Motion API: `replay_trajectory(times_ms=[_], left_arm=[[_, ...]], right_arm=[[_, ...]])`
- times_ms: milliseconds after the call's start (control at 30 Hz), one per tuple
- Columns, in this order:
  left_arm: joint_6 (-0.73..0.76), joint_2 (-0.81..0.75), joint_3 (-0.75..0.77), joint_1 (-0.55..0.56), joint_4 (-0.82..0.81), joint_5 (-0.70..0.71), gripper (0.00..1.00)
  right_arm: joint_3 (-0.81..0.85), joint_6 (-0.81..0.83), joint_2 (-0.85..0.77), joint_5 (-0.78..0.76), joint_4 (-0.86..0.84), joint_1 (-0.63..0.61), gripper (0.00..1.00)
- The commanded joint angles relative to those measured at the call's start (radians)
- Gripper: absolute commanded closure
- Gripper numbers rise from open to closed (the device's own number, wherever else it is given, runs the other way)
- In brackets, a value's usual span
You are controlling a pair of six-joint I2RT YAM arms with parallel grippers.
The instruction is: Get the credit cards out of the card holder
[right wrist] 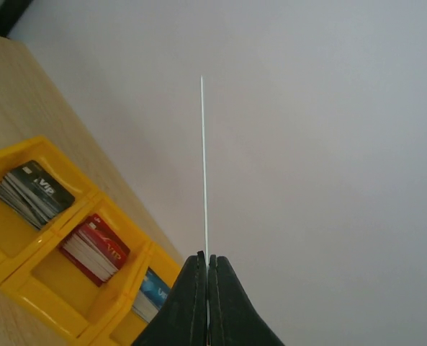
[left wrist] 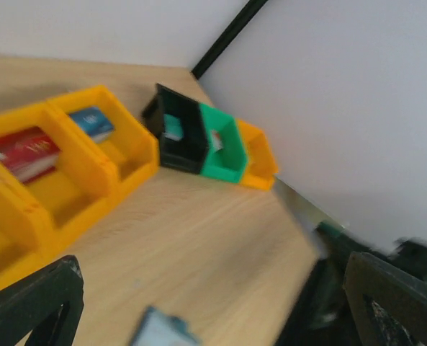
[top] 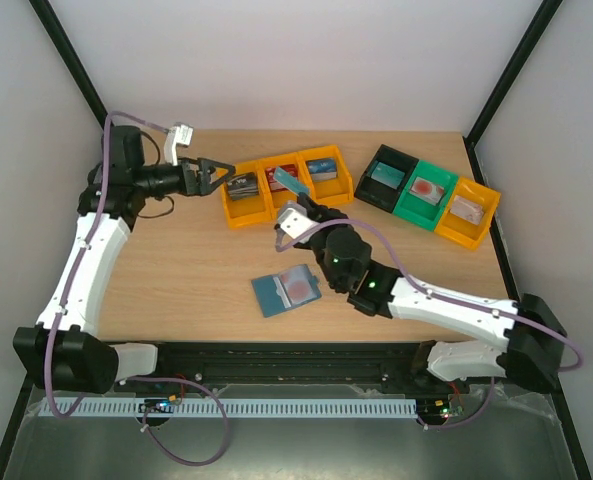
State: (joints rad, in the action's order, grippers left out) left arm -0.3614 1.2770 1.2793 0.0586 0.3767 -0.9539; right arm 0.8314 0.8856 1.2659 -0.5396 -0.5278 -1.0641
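Note:
The teal-blue card holder [top: 285,290] lies open and flat on the table, a pale reddish card showing in its clear sleeve. My right gripper [top: 304,201] is shut on a teal credit card [top: 294,184] and holds it above the yellow bin row. In the right wrist view the gripper [right wrist: 207,261] pinches the card [right wrist: 203,173], which is seen edge-on as a thin pale line. My left gripper [top: 219,178] is open and empty at the left end of the yellow bins. Its view is blurred, with the fingers [left wrist: 33,306] spread wide.
A yellow three-part bin [top: 238,213] holds dark, red and blue card stacks; it also shows in the right wrist view [right wrist: 47,288] and the left wrist view [left wrist: 127,155]. Black [top: 376,190], green [top: 408,210] and orange [top: 454,235] bins with cards stand at the back right.

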Motion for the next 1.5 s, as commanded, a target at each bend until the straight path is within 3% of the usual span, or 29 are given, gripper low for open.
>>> replay_trajectory(times_ms=[0, 133, 267, 433, 633, 800, 1133, 1333, 1467], left_arm=[[0.482, 0.005, 0.045, 0.004, 0.312, 0.169, 0.01], [0.758, -0.009, 0.045, 0.004, 0.454, 0.308, 0.01], [0.931, 0.012, 0.043, 0.018, 0.567, 0.486, 0.0], [0.922, 0.083, 0.03, 0.018, 0.542, 0.665, 0.0], [0.897, 0.071, -0.031, 0.084, 0.547, 0.59, 0.01], [0.877, 0.066, -0.089, 0.102, 0.511, 0.562, 0.0], [0.848, 0.033, -0.201, 0.103, 0.392, 0.525, 0.01], [0.849, 0.053, -0.186, 0.102, 0.393, 0.455, 0.01], [0.849, 0.101, -0.149, 0.103, 0.412, 0.447, 0.01]], right_arm=[[-0.03, -0.139, -0.102, 0.122, 0.222, 0.037, 0.98], [-0.045, -0.186, -0.146, 0.139, 0.265, 0.088, 0.98], [-0.052, -0.225, -0.165, 0.166, 0.292, 0.16, 0.98], [-0.046, -0.267, -0.189, 0.208, 0.317, 0.236, 0.98], [-0.033, -0.226, -0.181, 0.258, 0.374, 0.339, 0.98], [0.073, -0.217, -0.117, 0.519, 0.513, 0.557, 0.98], [0.324, -0.07, 0.151, 0.798, 0.724, 0.895, 0.98], [0.477, 0.056, 0.318, 0.722, 0.825, 0.938, 0.98], [0.445, 0.17, 0.354, 0.632, 0.732, 0.937, 0.98]])
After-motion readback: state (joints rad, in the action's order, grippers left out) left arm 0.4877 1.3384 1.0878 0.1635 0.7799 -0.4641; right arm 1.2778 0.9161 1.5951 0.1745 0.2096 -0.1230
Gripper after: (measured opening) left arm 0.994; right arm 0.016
